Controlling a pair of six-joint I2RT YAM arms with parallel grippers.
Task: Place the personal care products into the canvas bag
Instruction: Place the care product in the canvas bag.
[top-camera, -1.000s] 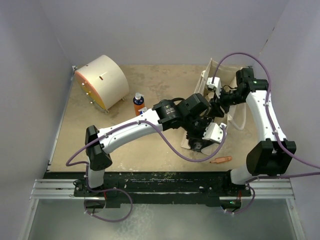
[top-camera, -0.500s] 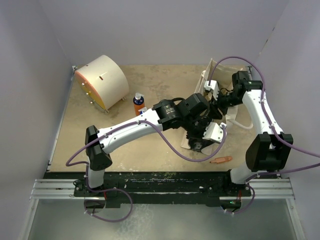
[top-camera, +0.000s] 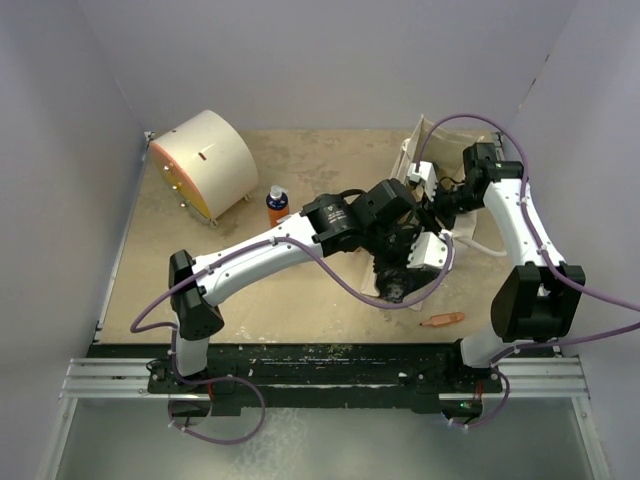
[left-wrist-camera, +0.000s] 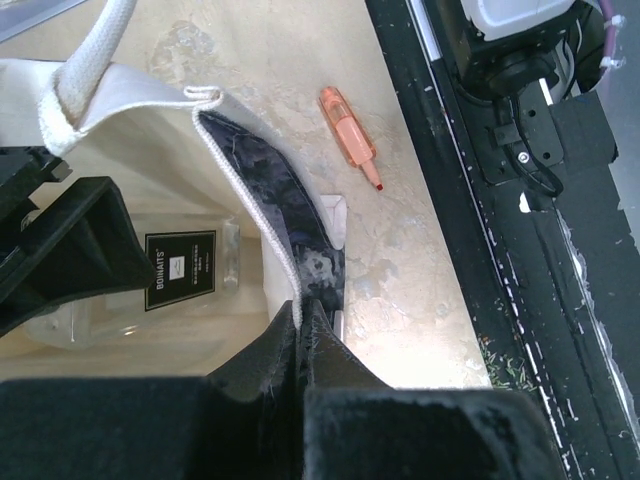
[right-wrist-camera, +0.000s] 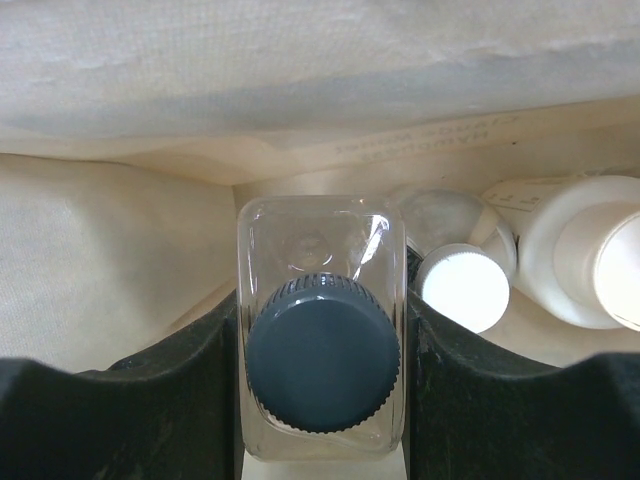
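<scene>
While the beige canvas tote bag (top-camera: 412, 152) stands by the desk's right edge toward the far corner, the top view shows the left gripper (top-camera: 398, 288) at its near rim and the right gripper (top-camera: 438, 205) dipped into its mouth. A blue bottle with an orange label and a white cap (top-camera: 277, 205) stands mid-desk, well apart from the bag. A small orange pen-like stick (top-camera: 441, 320) lies by the near edge. Since a second ago the right arm has moved slightly down; bottle and stick lie unchanged.

From the left wrist, that gripper is pinched tight on the bag's rim at the dark printed panel, and a clear labelled bottle (left-wrist-camera: 180, 270) shows inside.

From the right wrist, the gripper clamps a clear squarish bottle with a black cap (right-wrist-camera: 320, 350) inside the bag, beside a clear bottle with a white cap (right-wrist-camera: 462, 288) and a cream-white bottle (right-wrist-camera: 575, 250).
</scene>
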